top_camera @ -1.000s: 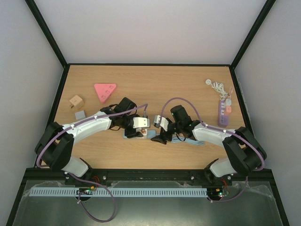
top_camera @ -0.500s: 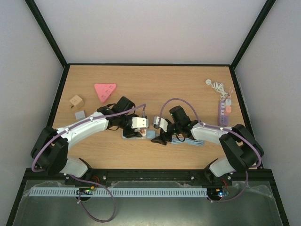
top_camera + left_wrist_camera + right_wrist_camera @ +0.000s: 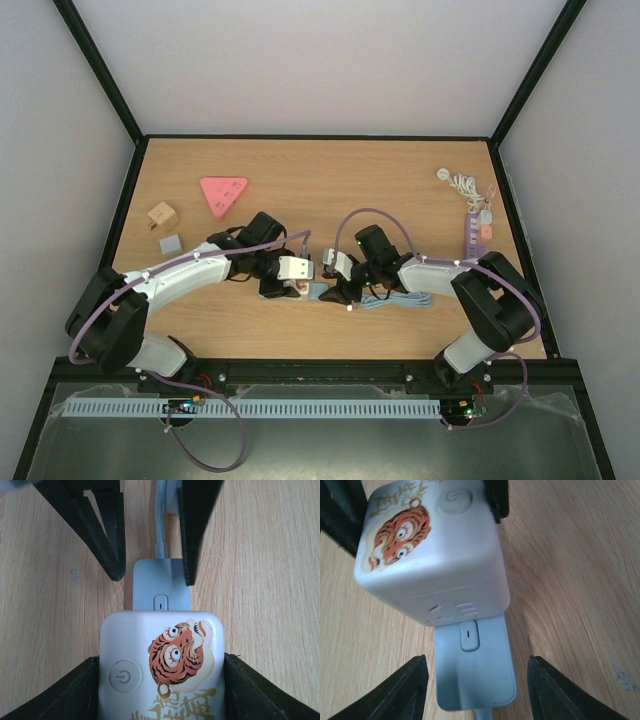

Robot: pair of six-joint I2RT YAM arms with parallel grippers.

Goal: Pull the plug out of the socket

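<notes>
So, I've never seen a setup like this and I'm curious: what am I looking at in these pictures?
Two robot arms are bolted to a wooden table. One picture looks down from above; the other two come from cameras on each wrist. The left hand grips a white socket cube with a tiger picture. The right hand straddles the blue-grey plug stuck in it, not yet clamped. Farther off lie a pink triangle, a wooden block and a purple power strip.

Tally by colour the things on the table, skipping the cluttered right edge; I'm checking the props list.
Pink: 1, triangle
Wood-brown: 1, cube
Grey: 1, block
White: 1, socket
Blue: 1, plug
Total: 5
</notes>
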